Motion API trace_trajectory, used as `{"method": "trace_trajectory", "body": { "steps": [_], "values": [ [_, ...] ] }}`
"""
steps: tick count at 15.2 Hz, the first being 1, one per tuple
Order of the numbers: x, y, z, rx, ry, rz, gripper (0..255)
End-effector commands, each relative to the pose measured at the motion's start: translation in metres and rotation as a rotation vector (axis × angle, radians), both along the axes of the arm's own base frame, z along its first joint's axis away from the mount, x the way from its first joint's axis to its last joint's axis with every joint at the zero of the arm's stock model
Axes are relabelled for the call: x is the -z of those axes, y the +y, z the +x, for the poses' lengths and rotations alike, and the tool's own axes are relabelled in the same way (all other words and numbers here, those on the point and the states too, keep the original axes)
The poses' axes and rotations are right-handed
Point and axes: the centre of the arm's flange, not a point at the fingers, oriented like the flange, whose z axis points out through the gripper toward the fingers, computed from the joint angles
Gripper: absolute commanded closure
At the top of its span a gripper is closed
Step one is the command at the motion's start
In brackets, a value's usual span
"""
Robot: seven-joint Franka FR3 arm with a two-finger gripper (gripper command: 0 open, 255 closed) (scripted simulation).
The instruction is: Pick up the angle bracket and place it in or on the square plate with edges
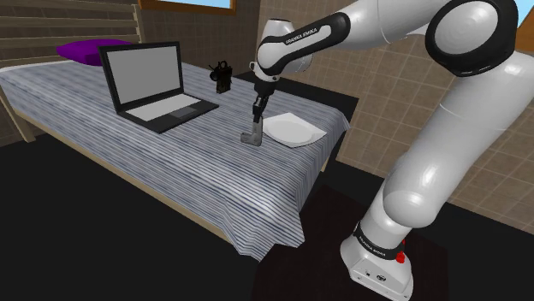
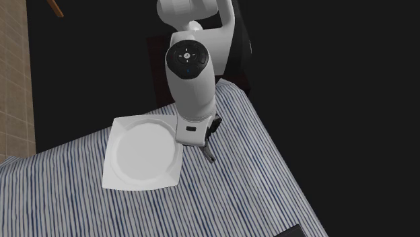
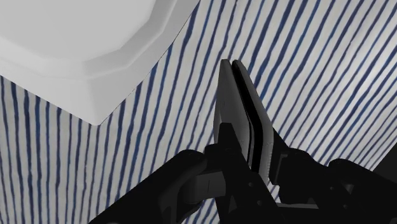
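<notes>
Angle bracket showed in the wrist view as a thin dark piece standing up between the two black fingers. The gripper was squeezed shut on it, one finger on each flat side. I think it held the flat sides because they give the pads a good, steady place to press. A raised corner of the white square plate was near, with the striped bed cover under everything.

From above, in the second exterior view, the white arm covered most of the hand. A bit of grey bracket poked out below it, just beside the plate's edge. Nothing lay in the plate. A black area lay beyond the bed.

Over in the shoulder view, the gripper pointed straight down. The bent bracket hung low by the plate. I could not tell if its foot touched the cover. An open laptop, a purple pillow and a small black thing sat further up the bed. Behind it was a tan tiled wall, and the floor looked dark.
</notes>
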Motion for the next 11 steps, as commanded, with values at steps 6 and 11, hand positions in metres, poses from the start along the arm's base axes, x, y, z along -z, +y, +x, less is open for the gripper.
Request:
{"method": "trace_trajectory", "body": {
  "steps": [6, 11],
  "values": [
    [-0.031, 0.0, 0.0, 0.0, 0.0, 0.0, 255],
    [-0.058, 0.0, 0.0, 0.0, 0.0, 0.0, 255]
  ]
}}
